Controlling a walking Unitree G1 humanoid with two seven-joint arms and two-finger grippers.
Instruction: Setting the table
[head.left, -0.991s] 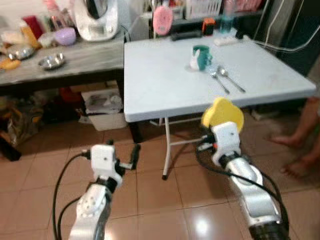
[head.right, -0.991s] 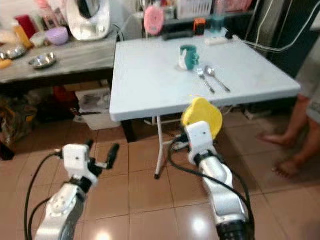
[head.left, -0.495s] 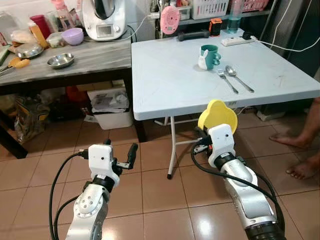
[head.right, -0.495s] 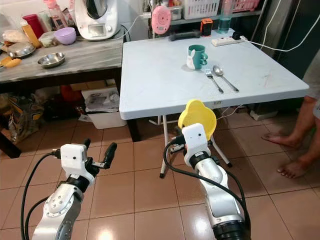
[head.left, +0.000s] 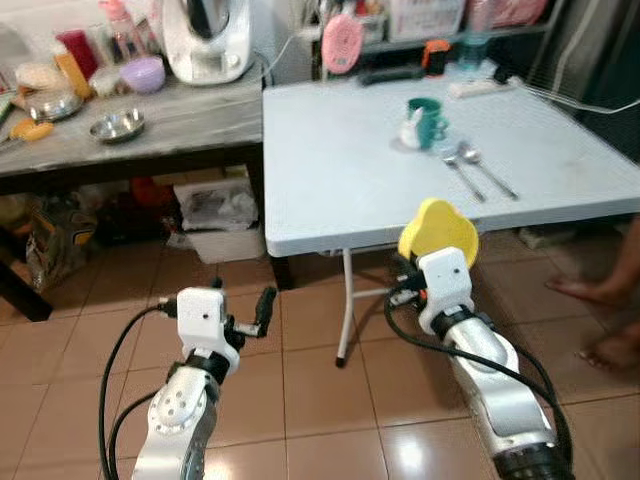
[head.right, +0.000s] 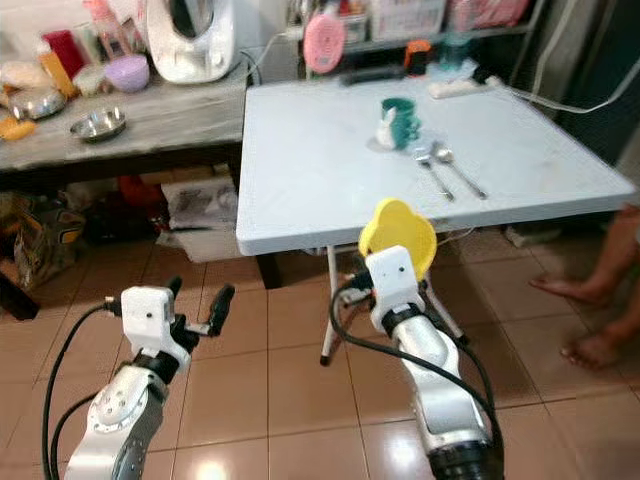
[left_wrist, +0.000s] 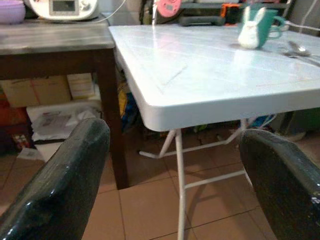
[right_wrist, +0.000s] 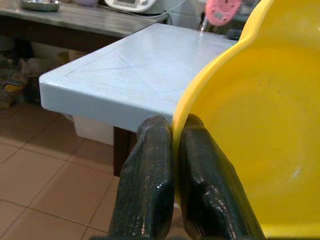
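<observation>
A yellow plate (head.left: 439, 228) stands on edge in my right gripper (right_wrist: 170, 145), which is shut on its rim just short of the near edge of the white folding table (head.left: 340, 170). Near the table's middle sit a green mug (head.left: 427, 118) with a small white rabbit figure, and a fork and a spoon (head.left: 478, 168) side by side. My left gripper (left_wrist: 170, 165) is open and empty, held at about table height to the left, facing the table's near left corner (left_wrist: 155, 107).
A grey counter (head.left: 130, 135) stands left of the table with a steel bowl (head.left: 116, 126), a purple bowl (head.left: 146, 72) and an appliance. Boxes and a bin sit beneath it. A person's bare feet (head.left: 600, 320) are on the tiles at right.
The view has shifted slightly as the camera moved; the table sits about where it did. Both arms hold the same pose, the plate still gripped.
</observation>
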